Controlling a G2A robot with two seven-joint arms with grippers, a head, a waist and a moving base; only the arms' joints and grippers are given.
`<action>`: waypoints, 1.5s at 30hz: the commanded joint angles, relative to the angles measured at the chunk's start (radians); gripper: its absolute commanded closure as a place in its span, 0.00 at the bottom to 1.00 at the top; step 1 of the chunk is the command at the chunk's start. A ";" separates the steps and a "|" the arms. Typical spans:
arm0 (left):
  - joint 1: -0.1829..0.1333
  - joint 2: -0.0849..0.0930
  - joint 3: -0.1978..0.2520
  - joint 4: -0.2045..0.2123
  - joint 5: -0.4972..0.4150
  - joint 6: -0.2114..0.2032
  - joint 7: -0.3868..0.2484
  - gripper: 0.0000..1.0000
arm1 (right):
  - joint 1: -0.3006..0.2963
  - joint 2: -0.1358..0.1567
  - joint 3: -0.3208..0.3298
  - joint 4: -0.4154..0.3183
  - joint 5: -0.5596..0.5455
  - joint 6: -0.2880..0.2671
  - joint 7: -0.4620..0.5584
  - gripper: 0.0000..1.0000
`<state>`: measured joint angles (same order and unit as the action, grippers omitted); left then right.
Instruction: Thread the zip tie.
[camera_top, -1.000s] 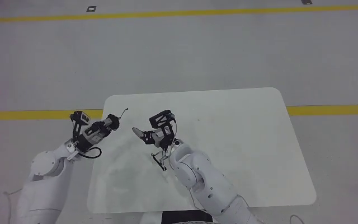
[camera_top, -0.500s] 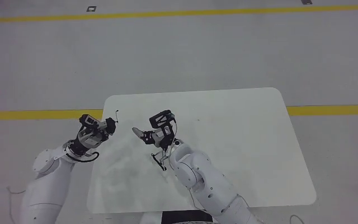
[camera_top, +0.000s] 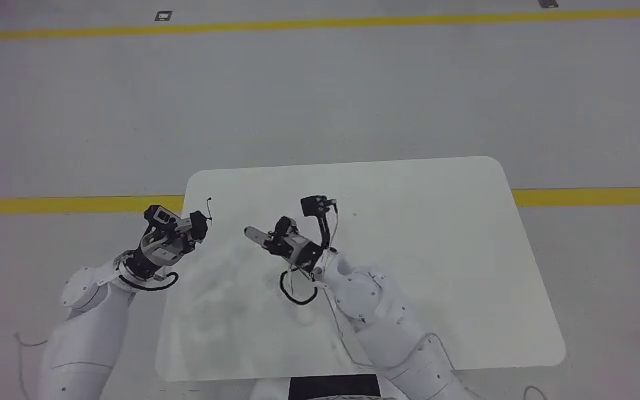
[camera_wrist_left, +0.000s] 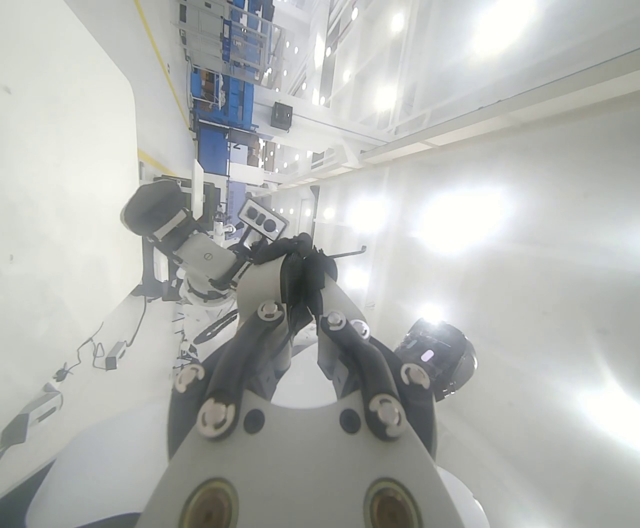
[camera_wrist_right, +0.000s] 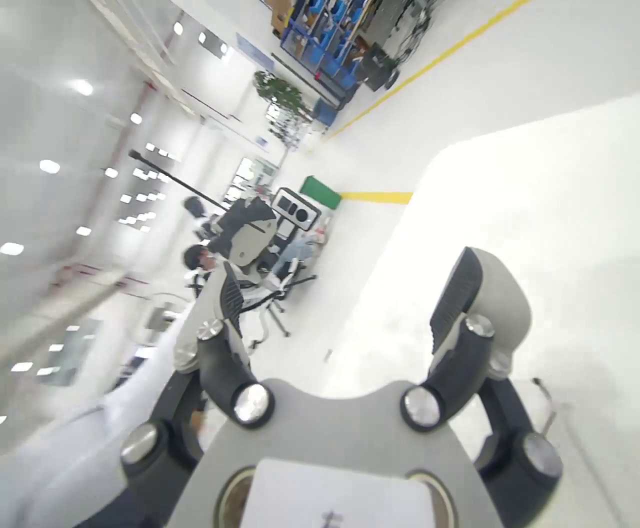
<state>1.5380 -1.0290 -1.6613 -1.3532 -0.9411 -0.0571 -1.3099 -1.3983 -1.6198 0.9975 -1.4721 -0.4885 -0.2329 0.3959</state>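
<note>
Gripping the black zip tie (camera_wrist_left: 350, 254), left tool (camera_wrist_left: 302, 272) pinches tight — right tool (camera_wrist_right: 350, 295) gapes wide above the table (camera_top: 440, 220).

Left arm (camera_top: 98, 287), jaws pinched together; right arm (camera_top: 368, 305), jaws spread wide

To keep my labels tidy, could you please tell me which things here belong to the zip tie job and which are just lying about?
Job: zip tie, pinched in the left gripper; right gripper, open and empty.
Lying about: yellow floor line; green box; small dark floor plate.
</note>
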 joint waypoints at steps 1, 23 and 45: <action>0.000 0.000 0.000 0.000 0.000 0.000 0.000 1.00 | 0.018 -0.001 0.007 0.039 0.168 -0.018 0.073 0.00; 0.001 -0.002 0.011 -0.012 -0.003 0.006 0.030 1.00 | 0.107 -0.016 -0.029 0.200 0.557 -0.079 0.231 0.00; -0.001 -0.003 0.030 0.004 -0.155 0.111 -0.071 1.00 | 0.217 -0.094 -0.103 0.430 1.168 -0.107 0.460 0.00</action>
<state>1.5364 -1.0316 -1.6338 -1.3475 -1.0914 0.0513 -1.3758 -1.1877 -1.7089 0.8984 -1.0527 0.6642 -0.3400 0.8515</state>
